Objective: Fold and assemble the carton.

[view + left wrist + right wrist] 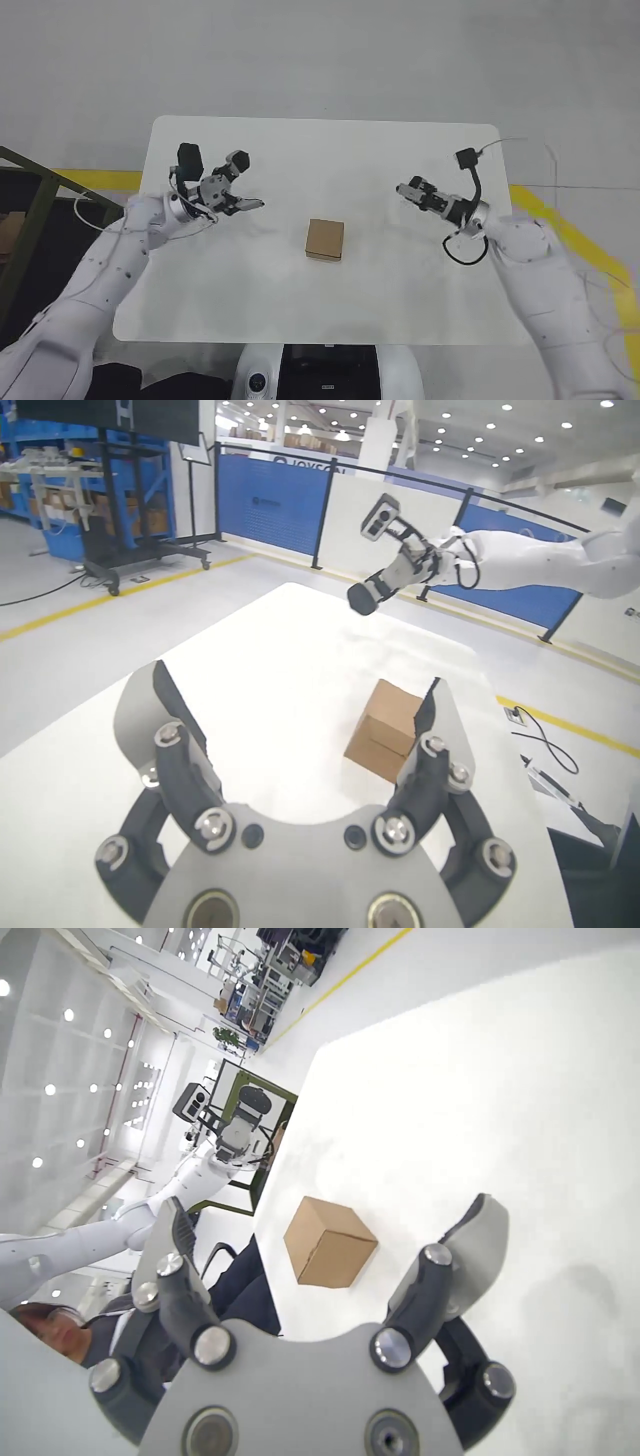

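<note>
At the middle of the table (pixel 400 290), a closed box (pixel 325 240): probably light, stiff yet crushable, best pinched across opposite sides. Above the table's left, left claw (pixel 248 182) spread, empty; above its right, right claw (pixel 403 190) likewise.

White table (pixel 200 290) with one closed brown carton (pixel 325 239) near its middle

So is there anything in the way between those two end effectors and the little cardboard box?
Nothing visible. The carton sits alone mid-table, with bare white table on both sides of it. The left end effector and the right end effector are both open and apart from it, one on either side.
</note>
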Robot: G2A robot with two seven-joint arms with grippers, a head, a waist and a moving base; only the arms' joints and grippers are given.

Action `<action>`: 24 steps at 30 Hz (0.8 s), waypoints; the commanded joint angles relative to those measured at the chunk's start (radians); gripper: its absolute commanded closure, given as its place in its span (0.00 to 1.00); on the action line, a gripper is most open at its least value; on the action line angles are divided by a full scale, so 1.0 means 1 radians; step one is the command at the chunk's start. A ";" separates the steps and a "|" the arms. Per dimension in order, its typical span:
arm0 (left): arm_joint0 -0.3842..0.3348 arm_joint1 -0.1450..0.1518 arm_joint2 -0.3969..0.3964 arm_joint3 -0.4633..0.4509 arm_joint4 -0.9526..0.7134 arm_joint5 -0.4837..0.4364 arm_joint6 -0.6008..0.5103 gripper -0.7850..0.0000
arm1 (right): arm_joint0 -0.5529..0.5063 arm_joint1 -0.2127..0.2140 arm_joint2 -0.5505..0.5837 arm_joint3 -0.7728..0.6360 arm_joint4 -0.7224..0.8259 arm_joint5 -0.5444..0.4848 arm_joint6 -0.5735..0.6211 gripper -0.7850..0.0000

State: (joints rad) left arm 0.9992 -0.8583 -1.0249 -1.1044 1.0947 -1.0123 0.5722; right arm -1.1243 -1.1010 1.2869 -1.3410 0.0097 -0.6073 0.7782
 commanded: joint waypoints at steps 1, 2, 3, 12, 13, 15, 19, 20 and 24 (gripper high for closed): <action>-0.014 0.003 -0.018 0.020 -0.051 0.000 -0.065 0.00 | -0.003 0.006 0.033 -0.020 -0.063 -0.013 -0.046 0.00; -0.016 0.005 -0.031 0.026 -0.072 0.000 -0.083 0.00 | -0.004 0.009 0.050 -0.029 -0.096 -0.012 -0.069 0.00; -0.016 0.009 -0.044 0.033 -0.090 0.000 -0.102 0.00 | -0.006 0.012 0.064 -0.041 -0.127 -0.010 -0.090 0.00; 0.012 0.050 -0.187 0.059 -0.191 0.000 -0.292 0.00 | 0.008 0.032 0.167 -0.102 -0.310 0.095 -0.185 0.00; 0.021 0.055 -0.205 0.054 -0.204 0.000 -0.304 0.00 | 0.014 0.033 0.176 -0.105 -0.312 0.101 -0.188 0.00; 0.043 0.064 -0.232 0.043 -0.231 0.000 -0.331 0.00 | 0.025 0.037 0.189 -0.106 -0.320 0.110 -0.183 0.00; 0.080 0.078 -0.276 0.004 -0.271 0.000 -0.387 0.00 | 0.039 0.040 0.200 -0.105 -0.336 0.132 -0.182 0.00; 0.089 0.081 -0.284 -0.007 -0.280 0.000 -0.398 0.00 | 0.043 0.041 0.201 -0.102 -0.344 0.140 -0.184 0.00; 0.094 0.082 -0.289 -0.015 -0.287 0.000 -0.404 0.00 | 0.048 0.041 0.192 -0.092 -0.352 0.183 -0.170 0.00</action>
State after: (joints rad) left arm 1.0936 -0.7762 -1.3143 -1.1189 0.8079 -1.0123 0.1681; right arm -1.0747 -1.0603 1.4762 -1.4303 -0.3416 -0.4094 0.6129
